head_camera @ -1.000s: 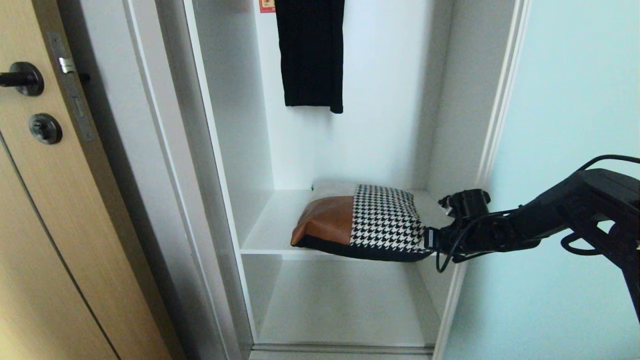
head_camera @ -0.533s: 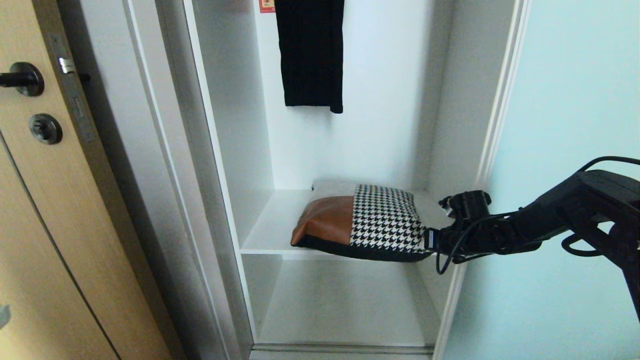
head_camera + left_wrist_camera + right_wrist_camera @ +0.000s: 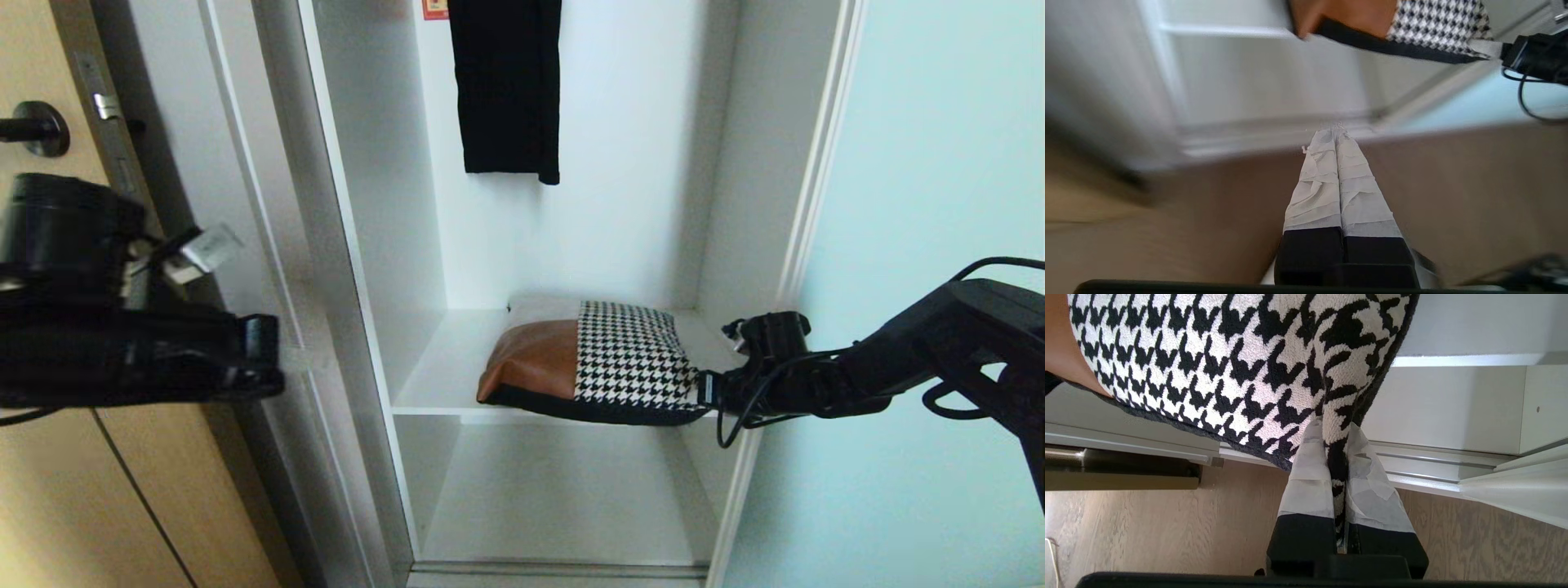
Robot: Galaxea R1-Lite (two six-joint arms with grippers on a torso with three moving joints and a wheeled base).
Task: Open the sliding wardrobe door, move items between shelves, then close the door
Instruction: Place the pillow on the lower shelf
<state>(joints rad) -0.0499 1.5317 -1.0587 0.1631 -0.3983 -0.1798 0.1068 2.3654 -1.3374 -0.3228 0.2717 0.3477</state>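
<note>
- so from my seat the wardrobe stood open; the sliding wardrobe door [image 3: 939, 204] sat over to the left of the opening in the head view, a grey panel
- right gripper [image 3: 1336, 457] was pinched tight on the houndstooth corner of the bag [image 3: 596, 363]; the taped fingers [image 3: 1306, 477] had the fabric squeezed between them; in the head view that arm came in from 3 o'clock
- the bag lay on the upper shelf [image 3: 441, 367], tan leather end toward 9 o'clock, houndstooth end toward 3; its black underside hung past the shelf's front edge
- lower shelf [image 3: 555, 498] sat below it at 6 o'clock
- left gripper [image 3: 1336, 134] was clamped shut with nothing in it; taped fingers pressed flat together; in the head view it sat at 9 o'clock in front of the wooden door [image 3: 49, 490]
- a black garment [image 3: 508, 90] hung at 12 o'clock inside the wardrobe
</note>
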